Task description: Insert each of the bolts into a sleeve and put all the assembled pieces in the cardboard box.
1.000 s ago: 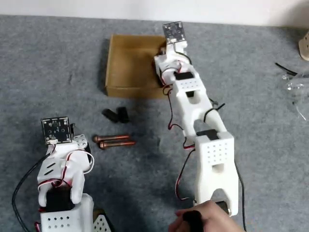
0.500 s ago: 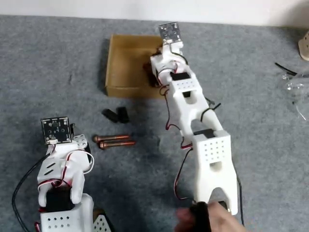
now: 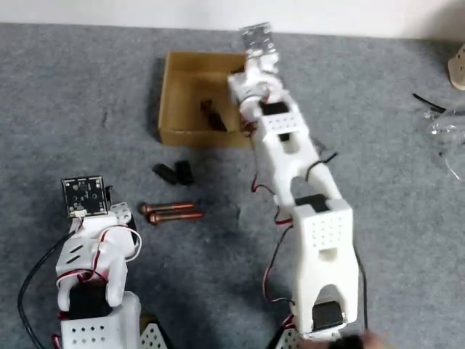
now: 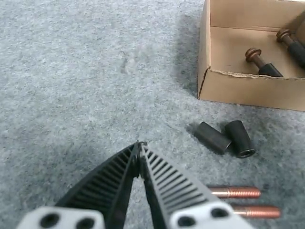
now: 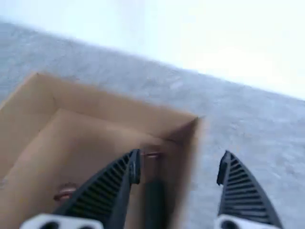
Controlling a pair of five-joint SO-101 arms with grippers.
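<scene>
Beneath everything, a grey, felt-like surface (image 3: 65,109); along the far edge, a strip of white wall (image 3: 109,11). At lower left, the left arm (image 3: 94,269), with the left gripper (image 4: 139,148) pinched fully together, holding nothing, above bare grey. Just right of it, two copper bolts (image 3: 172,212) lying side by side, parallel, unsleeved. Slightly farther back, two black sleeves (image 3: 174,173) close together, loose on the surface. Behind those, the cardboard box (image 3: 189,137), with two assembled pieces (image 4: 263,62) lying inside. Over the box's right wall, at the end of the right arm (image 3: 312,218), the right gripper (image 5: 180,160) spread wide, grasping nothing. At far right, a clear plastic item (image 3: 445,131) and a black cable (image 3: 429,102).
</scene>
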